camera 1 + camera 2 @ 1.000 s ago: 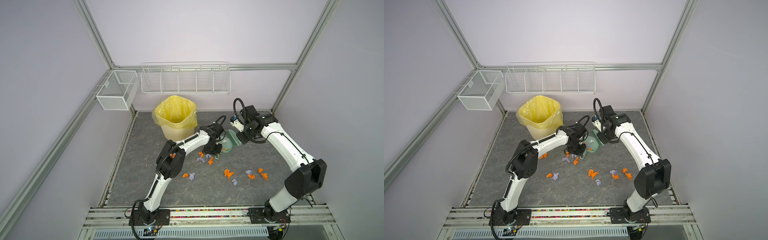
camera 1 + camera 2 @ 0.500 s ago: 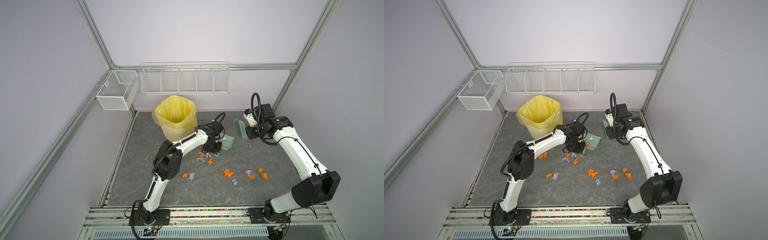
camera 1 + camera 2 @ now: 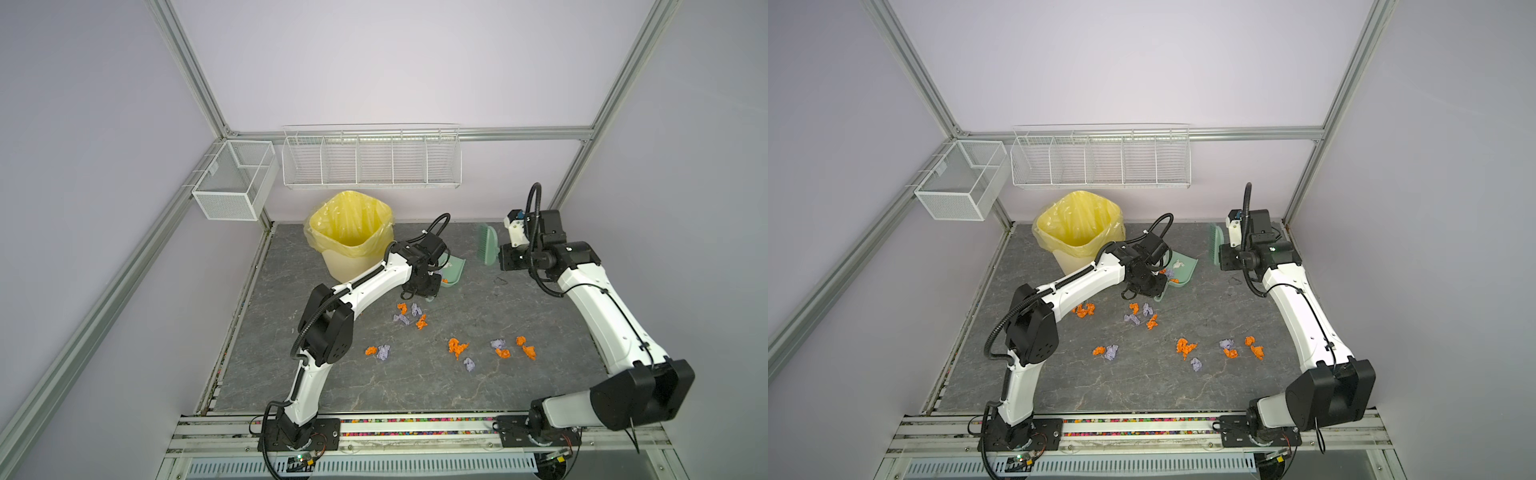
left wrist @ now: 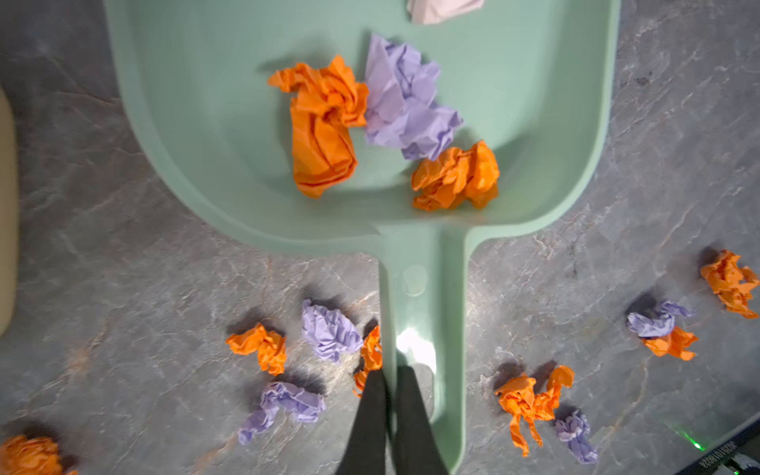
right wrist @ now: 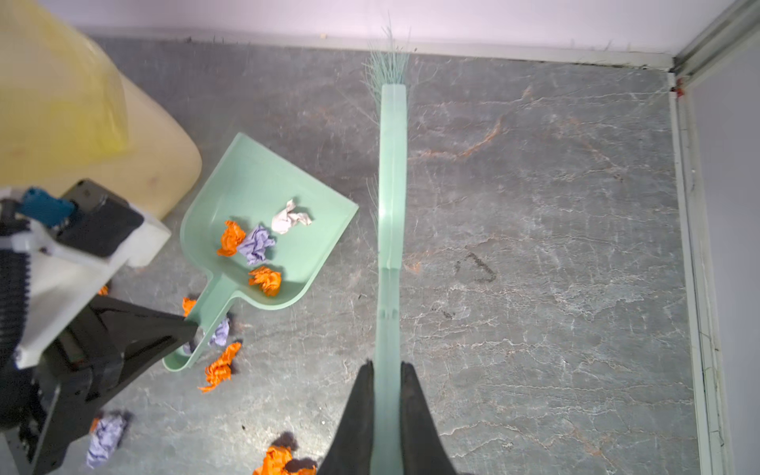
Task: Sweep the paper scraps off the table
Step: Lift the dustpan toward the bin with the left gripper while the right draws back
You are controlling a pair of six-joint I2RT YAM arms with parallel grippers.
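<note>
Brush hangs near back edge of table; paper scraps strewn centrally.

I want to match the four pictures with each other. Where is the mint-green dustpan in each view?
In a top view: dustpan right of the bin, partly hidden by the left arm.
In a top view: dustpan in the same place, more exposed.
Left wrist: dustpan fills much of the picture, handle in the left gripper.
Right wrist: dustpan between bin and brush.
Shared landmark: the orange scrap inside the pan, nearest its handle.
</note>
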